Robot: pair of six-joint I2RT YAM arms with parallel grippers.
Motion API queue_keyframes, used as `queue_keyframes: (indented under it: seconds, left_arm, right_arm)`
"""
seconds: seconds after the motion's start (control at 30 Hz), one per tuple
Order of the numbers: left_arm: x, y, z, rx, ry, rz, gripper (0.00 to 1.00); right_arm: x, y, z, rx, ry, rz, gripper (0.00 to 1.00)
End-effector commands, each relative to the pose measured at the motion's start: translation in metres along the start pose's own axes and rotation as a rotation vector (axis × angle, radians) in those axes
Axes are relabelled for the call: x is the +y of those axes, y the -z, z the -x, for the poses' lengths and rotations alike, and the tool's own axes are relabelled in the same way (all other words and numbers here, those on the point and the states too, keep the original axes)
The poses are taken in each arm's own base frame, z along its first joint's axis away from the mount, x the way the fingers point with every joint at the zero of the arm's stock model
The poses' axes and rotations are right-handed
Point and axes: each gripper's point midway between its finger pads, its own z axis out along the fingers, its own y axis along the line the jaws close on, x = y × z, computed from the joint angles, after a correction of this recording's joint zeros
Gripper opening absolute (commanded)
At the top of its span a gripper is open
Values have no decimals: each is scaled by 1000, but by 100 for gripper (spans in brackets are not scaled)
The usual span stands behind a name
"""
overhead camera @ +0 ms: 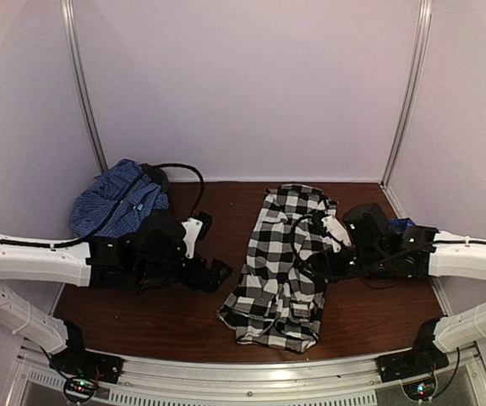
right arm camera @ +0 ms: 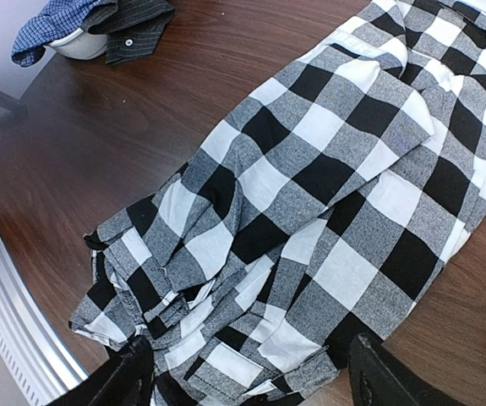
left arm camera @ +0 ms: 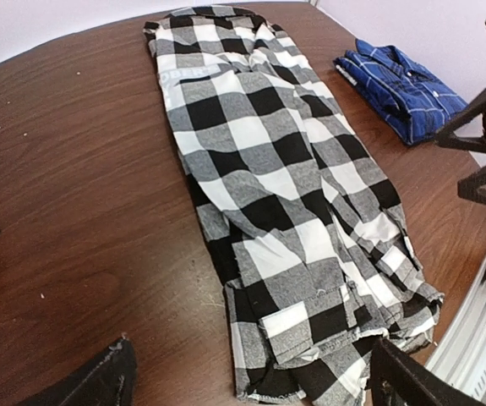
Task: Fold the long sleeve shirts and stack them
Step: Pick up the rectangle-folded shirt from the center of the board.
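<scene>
The black-and-white check shirt (overhead camera: pixel 281 266) lies lengthwise in the middle of the table, partly folded, its near end bunched (right arm camera: pixel 166 288). A royal blue shirt (left arm camera: pixel 403 89) lies folded flat at the right, mostly hidden behind the right arm in the top view (overhead camera: pixel 401 225). My left gripper (overhead camera: pixel 213 251) hovers at the check shirt's left edge, open and holding nothing. In the left wrist view its fingertips (left arm camera: pixel 99 385) straddle the hem corner (left arm camera: pixel 293 338). My right gripper (overhead camera: pixel 325 252) is open over the shirt's right side, with cloth below its spread fingers (right arm camera: pixel 386 376) but nothing pinched.
At the back left sits a heap of light blue checked cloth (overhead camera: pixel 116 203) and dark striped cloth (right arm camera: pixel 137 25) over a white rounded object (right arm camera: pixel 82 44). A black cable (overhead camera: pixel 193 178) arcs beside it. A metal rail (overhead camera: pixel 251 372) runs along the near table edge.
</scene>
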Motion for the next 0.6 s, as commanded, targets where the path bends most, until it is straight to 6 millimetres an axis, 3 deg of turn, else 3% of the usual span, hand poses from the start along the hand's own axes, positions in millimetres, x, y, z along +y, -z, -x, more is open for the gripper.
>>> queue_keyframes:
  seconds: [0.0,0.27,0.43,0.57]
  left_arm:
    - [19,9,24,-49,68,33,98]
    - [56,25,37,-81,65,163,98]
    - [67,34,39,-107,76,185,98]
    - [71,39,47,-140,75,171,98]
  right_arm:
    - [11,0,0,0,17,2,81]
    - [43,-3,-3,49,98,44,91]
    - [69,-4,-21,90,174,72,100]
    - [85,10,-31,87,246,48,100]
